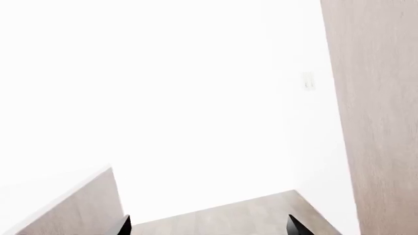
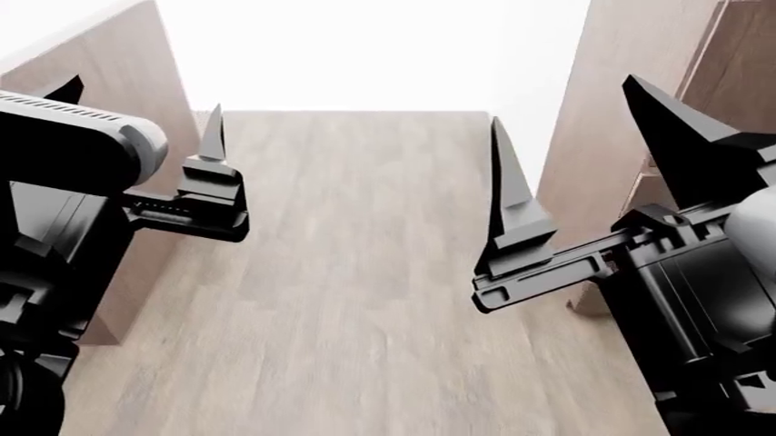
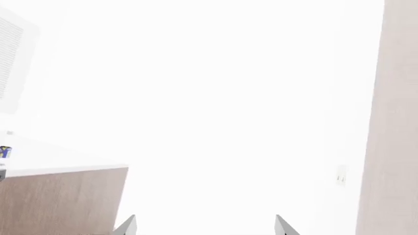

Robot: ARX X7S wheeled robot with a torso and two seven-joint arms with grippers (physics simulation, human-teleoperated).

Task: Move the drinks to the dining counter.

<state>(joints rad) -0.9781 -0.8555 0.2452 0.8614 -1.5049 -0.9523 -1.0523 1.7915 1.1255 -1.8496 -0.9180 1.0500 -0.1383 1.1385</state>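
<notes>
Floor [image 2: 363, 272] of pale wood planks fills the middle of the head view, running up to a bright white wall [image 2: 363, 45]. Both arms reach forward over it. The left gripper [image 2: 134, 113] has its fingers spread wide with nothing between them; one pointed fingertip [image 2: 213, 127] stands clear, the other shows only as a dark tip behind the arm. The right gripper [image 2: 582, 136] is likewise spread and empty, its two pointed fingers well apart.

At the left edge of the head view stands a brown wood-grain panel [image 2: 122, 82]; a tall wood panel [image 2: 606, 91] rises at the right.

In the right wrist view the dining counter [image 3: 58, 196] shows as a white top over a smooth brown front. At the counter's far edge, cut off by the frame, sits a small blue and yellow scrap [image 3: 5, 152], too little to tell what it is. No bottle can be made out clearly in any view.

A pale switch plate [image 1: 308, 81] is set in the white wall beside the tall panel.
</notes>
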